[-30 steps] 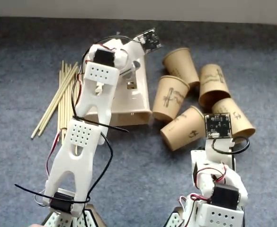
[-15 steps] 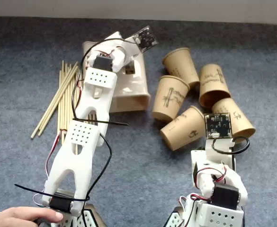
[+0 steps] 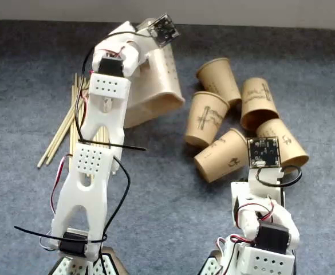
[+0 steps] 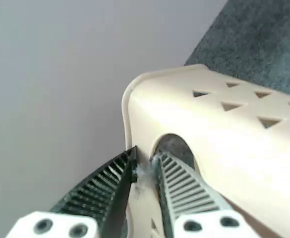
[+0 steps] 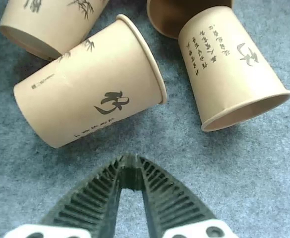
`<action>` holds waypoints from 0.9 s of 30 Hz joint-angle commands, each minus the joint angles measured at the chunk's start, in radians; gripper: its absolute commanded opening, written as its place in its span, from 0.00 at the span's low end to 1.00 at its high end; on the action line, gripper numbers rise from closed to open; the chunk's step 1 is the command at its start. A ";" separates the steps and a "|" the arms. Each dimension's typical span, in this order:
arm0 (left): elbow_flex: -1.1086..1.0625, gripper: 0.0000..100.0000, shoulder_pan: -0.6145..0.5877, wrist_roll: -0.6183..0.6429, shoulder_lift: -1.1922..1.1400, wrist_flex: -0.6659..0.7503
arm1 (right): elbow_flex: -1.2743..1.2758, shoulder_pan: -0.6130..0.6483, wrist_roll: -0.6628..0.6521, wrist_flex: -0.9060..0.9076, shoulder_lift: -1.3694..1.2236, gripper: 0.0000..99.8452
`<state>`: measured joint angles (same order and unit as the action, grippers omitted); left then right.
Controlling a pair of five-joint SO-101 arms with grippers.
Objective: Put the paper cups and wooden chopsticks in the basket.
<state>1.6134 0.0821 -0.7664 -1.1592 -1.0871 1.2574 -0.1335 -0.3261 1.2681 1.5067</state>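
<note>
The left gripper (image 4: 144,166) is clamped on the rim of the basket (image 4: 209,124), pinching the wall right at its arched handle cut-out. In the high view the basket (image 3: 158,80) sits tilted at the far edge of the grey carpet (image 3: 173,212), close to the pale wall (image 3: 259,11), with a perforated side turned upward. The wooden chopsticks (image 3: 70,123) lie in a loose bundle just beside it, partly under the left arm (image 3: 98,137).

The right gripper (image 5: 129,166) has its fingers pressed together on nothing, over bare carpet just short of the nearest cup (image 5: 92,94). The five paper cups (image 3: 224,153) lie on their sides in a tight cluster near the basket, several touching. Open carpet stretches between the two arms and beyond the cups on the right arm's outer side.

Each cup carries dark brush-style characters, and some carry a drawn sprig.
</note>
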 commanded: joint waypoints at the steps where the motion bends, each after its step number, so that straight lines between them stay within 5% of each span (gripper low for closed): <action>1: 0.045 0.06 0.024 -0.005 0.194 -0.077 | -0.008 0.005 0.002 0.001 0.007 0.01; 8: 0.045 0.06 0.087 -0.005 0.369 -0.275 | -0.008 0.002 0.002 0.002 0.007 0.01; 16: 0.044 0.06 0.117 0.000 0.496 -0.677 | -0.008 0.002 0.002 0.002 0.007 0.01; 27: 0.044 0.06 -0.024 0.129 0.512 -0.697 | -0.008 0.001 0.002 0.002 0.007 0.01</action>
<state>1.6134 0.0806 -0.6943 -0.7112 -1.7806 1.2574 -0.1335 -0.3261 1.2681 1.5083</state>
